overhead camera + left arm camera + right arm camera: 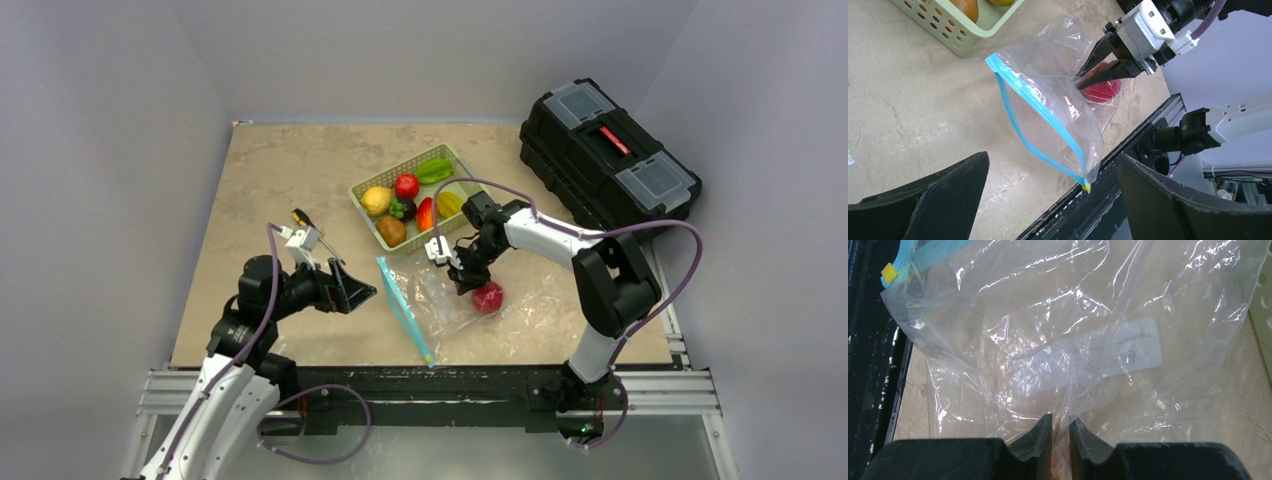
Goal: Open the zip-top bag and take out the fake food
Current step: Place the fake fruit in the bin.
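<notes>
Zip-top bag (440,312) sits on table (280,170) nr the front edge, between the two arms and just in front of the basket. Big to small:

Black toolbox (608,155) at far right, lid closed, well apart from the bag.

Bag is clear and crinkly. Its blue zipper strip (1035,112) runs along the side facing the left arm, and the two halves bow apart, so the mouth is open. Small yellow tab (1087,187) at the end nearest the front rail.

Green basket (948,31) is close behind the bag w/ fake food (377,200) in it: yellow, red, green, orange, brown pcs.

Left gripper (1053,157) hovers well above the table, just left of the bag mouth, jaws spread wide, holding nothing, not touching the bag.

Right gripper (1059,421) comes in from the bag's right side, jaws pinched nearly together on a fold of bag film. Red fruit (1103,89) lies inside the bag right at those tips; can't tell if it's nipped through the plastic too.

Screwdriver (299,216), yellow/black handle, lies on the table beside the left wrist, partly hidden.
</notes>
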{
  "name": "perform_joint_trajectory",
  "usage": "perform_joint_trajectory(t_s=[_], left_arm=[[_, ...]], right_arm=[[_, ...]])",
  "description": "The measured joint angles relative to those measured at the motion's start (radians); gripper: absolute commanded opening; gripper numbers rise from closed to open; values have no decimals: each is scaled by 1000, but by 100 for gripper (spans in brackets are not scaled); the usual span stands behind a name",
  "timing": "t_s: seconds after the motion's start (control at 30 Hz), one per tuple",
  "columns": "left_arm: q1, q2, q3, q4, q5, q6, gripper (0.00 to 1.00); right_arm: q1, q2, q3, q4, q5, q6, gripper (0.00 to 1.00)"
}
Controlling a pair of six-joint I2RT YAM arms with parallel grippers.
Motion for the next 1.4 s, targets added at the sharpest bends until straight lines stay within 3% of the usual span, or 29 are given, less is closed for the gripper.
perform_joint_trajectory(t_s=[1.03,1.4], left_arm=[[-4,-87,0,-114,46,-41,100],[-53,-96,0,-154,48,-68,99]], right_arm=[[0,0,-4,0,3,-6,21],[0,0,-4,0,3,-7,23]])
